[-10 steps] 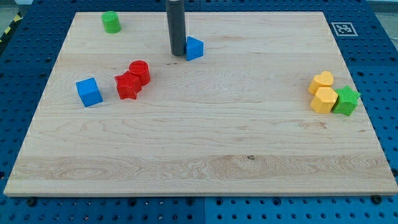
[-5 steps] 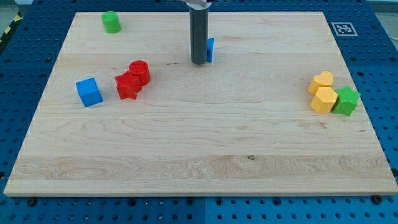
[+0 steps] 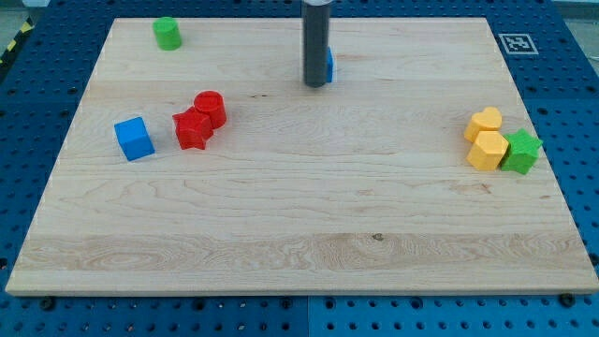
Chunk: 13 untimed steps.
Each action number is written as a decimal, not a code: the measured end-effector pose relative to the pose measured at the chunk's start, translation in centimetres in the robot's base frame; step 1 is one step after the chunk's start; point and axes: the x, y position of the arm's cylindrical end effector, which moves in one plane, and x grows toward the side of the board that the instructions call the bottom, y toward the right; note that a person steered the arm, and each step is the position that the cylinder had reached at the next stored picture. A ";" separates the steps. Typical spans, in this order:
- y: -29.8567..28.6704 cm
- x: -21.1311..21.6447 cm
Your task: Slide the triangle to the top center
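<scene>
One blue triangle [image 3: 329,65] has slid up-right, mostly hidden behind my tip [image 3: 315,85]; no jaws.

The rod's tip [image 3: 315,84] rests on the wooden board [image 3: 299,215] near the view's top centre, hiding most of the blue triangle [image 3: 329,65], of which only a sliver shows at the rod's right edge. A green cylinder [image 3: 168,33] sits top left; a blue cube [image 3: 134,138], red star [image 3: 192,129] and red cylinder [image 3: 211,108] lie left; a yellow heart [image 3: 485,121], yellow hexagon [image 3: 488,150] and green star [image 3: 520,152] cluster right
</scene>
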 end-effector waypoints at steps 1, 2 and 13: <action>1.9 -0.4; 3.2 -0.2; 3.4 -6.5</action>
